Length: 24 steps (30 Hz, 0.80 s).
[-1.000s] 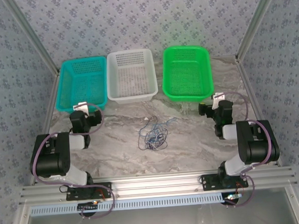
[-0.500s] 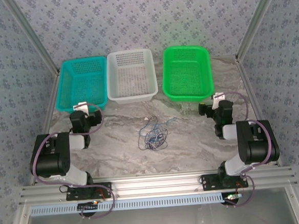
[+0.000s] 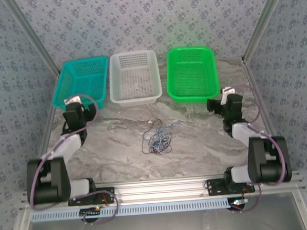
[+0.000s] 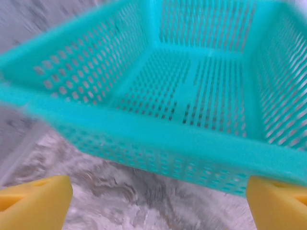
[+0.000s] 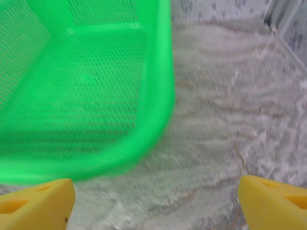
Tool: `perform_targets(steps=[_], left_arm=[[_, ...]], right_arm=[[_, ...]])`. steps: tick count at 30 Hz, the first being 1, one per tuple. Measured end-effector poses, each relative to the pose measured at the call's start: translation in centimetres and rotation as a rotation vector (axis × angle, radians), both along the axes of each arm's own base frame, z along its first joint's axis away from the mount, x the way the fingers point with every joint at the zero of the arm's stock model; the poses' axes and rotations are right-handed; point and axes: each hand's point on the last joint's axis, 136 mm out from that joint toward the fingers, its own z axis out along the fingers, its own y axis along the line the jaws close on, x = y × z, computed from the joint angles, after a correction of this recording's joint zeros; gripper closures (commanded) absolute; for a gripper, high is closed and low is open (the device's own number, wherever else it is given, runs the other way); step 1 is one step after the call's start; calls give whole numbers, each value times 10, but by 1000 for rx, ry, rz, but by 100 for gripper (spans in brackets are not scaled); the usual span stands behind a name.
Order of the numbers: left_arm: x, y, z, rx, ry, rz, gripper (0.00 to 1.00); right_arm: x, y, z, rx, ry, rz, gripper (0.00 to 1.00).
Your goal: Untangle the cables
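Left gripper (image 4: 156, 205) is spread wide, yellow fingers (image 4: 33, 201) out at both edges of its wrist view with nothing pinched between them; right in front of it is the near wall of the teal basket (image 4: 144, 129), close but not touching as far as I can see, and the shot is a bit blurry.

Right gripper (image 5: 153, 203) is the same deal: jaws wide apart and holding nothing; ahead of it and off to its left is the rounded corner of the green basket (image 5: 160, 100); bare marbled table (image 5: 230, 120) straight ahead and to its right.

The cables (image 3: 158, 138) are one loose tangled clump of thin dark and pale wires lying flat on the table; from the top view they sit between the two grippers, well apart from both, to the right of the left one and to the left of the right one, and a little closer to the arm bases than either; neither gripper touches them.

White basket (image 3: 136, 99) sits beyond the clump, between the teal and green ones.
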Motion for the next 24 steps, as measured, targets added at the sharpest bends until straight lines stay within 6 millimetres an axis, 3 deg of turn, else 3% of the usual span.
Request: perform_targets(steps=[3, 5, 9, 13, 15, 20, 24], left_arm=[[-28, -9, 44, -68, -108, 8, 7], [-42, -20, 50, -114, -118, -9, 7], [-68, -52, 17, -169, -16, -82, 8], [-97, -82, -32, -161, 141, -157, 8], [-108, -90, -42, -139, 183, -179, 7], [-109, -86, -32, -91, 171, -148, 4], [-90, -83, 6, -81, 124, -126, 4]], right_arm=[[-5, 21, 26, 54, 8, 49, 15], [-11, 42, 29, 88, 55, 105, 15], [-34, 85, 5, 130, 219, 202, 18], [-61, 108, -21, 180, 368, 230, 19], [-71, 121, -25, 196, 404, 250, 19], [-83, 150, -33, 235, 465, 282, 20], [-75, 151, -39, 247, 500, 228, 19]])
